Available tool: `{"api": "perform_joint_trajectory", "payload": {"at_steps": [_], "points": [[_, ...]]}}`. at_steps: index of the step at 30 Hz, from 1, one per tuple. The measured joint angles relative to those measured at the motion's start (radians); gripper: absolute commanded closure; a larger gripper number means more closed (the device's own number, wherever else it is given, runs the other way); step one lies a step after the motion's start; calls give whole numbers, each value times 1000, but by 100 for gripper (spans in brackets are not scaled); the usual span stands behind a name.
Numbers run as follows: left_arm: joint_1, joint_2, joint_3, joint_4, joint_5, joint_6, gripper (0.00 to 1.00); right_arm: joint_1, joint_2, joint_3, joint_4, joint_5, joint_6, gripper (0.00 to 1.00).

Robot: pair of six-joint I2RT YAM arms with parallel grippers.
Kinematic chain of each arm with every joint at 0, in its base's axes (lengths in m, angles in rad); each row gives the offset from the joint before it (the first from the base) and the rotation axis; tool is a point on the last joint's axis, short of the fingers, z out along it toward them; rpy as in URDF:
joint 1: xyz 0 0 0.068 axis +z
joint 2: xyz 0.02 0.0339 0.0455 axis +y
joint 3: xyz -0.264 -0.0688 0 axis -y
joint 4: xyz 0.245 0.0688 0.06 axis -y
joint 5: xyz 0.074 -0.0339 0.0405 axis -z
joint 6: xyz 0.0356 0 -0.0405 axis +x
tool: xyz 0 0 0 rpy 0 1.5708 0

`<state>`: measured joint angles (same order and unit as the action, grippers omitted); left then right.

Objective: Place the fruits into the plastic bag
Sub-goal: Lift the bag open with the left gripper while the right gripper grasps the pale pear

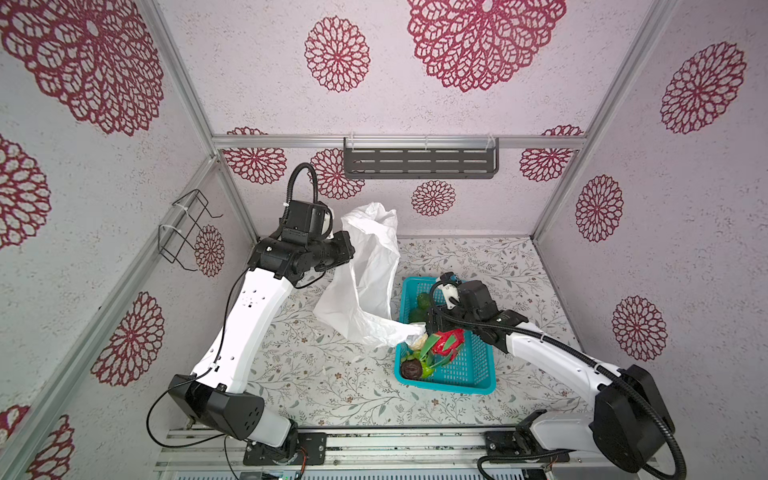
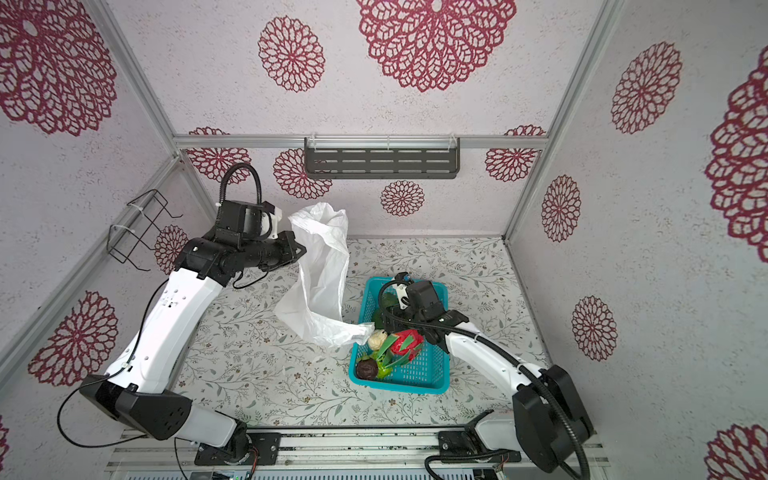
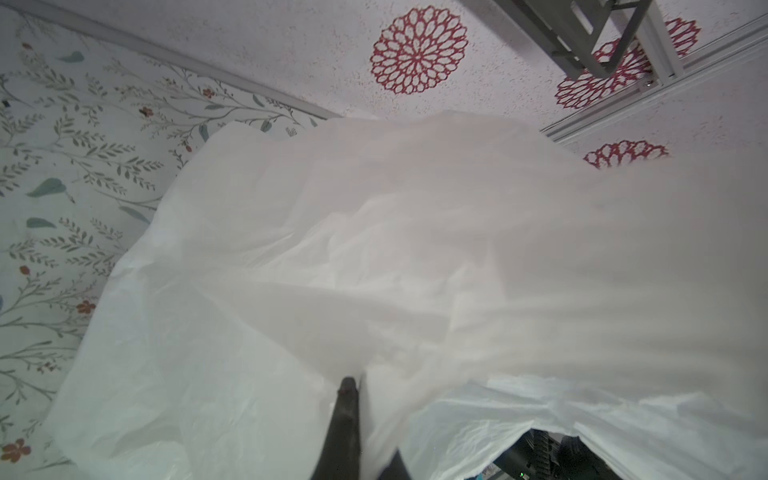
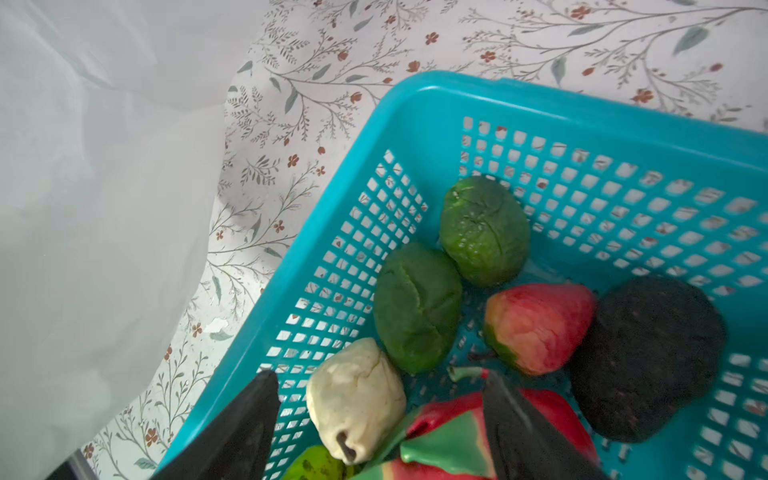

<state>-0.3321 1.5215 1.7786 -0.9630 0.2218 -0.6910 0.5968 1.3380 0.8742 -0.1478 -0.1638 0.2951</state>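
Overhead scene of a two-armed robot at a small table.

At the left, the left gripper (image 1: 348,249) is raised above the table and pinched together on the upper part of the plastic bag (image 1: 368,270); its wrist view shows one dark finger (image 3: 345,411) with white film bunched against it. The bag hangs from that pinch as a crumpled column down to the table; its lower end trails right and hangs above the left rim of a teal basket (image 1: 446,386); whether its mouth is spread cannot be told. The film looks very light, limp and slippery; it would likely collapse unless taken by its rim or a handle loop and kept taut.

Right of the bag, the basket sits on the table holding every fruit in view; none is in the bag. Inside lie a green avocado (image 4: 484,230) touching a second avocado (image 4: 417,307); a red-orange fruit (image 4: 540,328); a black fruit (image 4: 648,357); a pale fruit (image 4: 357,399); a red dragon fruit (image 1: 446,340) with green scales; a brown fruit (image 1: 411,369) at the near left corner. They look light, matte and fairly firm; each is best taken across its belly, the dragon fruit by its body and not its scales.

The right gripper (image 4: 380,376) hovers low over the basket with its jaws well apart, clamped on nothing; the pale fruit lies between them.

The table (image 1: 332,374) is flat and covered in a pale leafy vine print; pale walls (image 1: 457,116) with red rosettes enclose it; a wire rack (image 1: 187,228) hangs on the left wall and a dark slotted shelf (image 1: 419,162) on the far one.
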Motion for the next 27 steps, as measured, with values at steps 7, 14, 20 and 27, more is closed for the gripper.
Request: {"api": "perform_joint_trajectory", "payload": {"at_steps": [7,14,20,27], "points": [[10,42,-27,-41,14,-75,100,67,111,29,-63,-18,-41,25],[13,46,-77,-36,21,-115,100,79,187,67,-87,-28,-72,25],[13,46,-77,-29,19,-118,100,103,231,100,-105,-13,-93,24],[14,50,-77,-27,14,-118,100,130,259,143,-179,43,-120,24]]}}
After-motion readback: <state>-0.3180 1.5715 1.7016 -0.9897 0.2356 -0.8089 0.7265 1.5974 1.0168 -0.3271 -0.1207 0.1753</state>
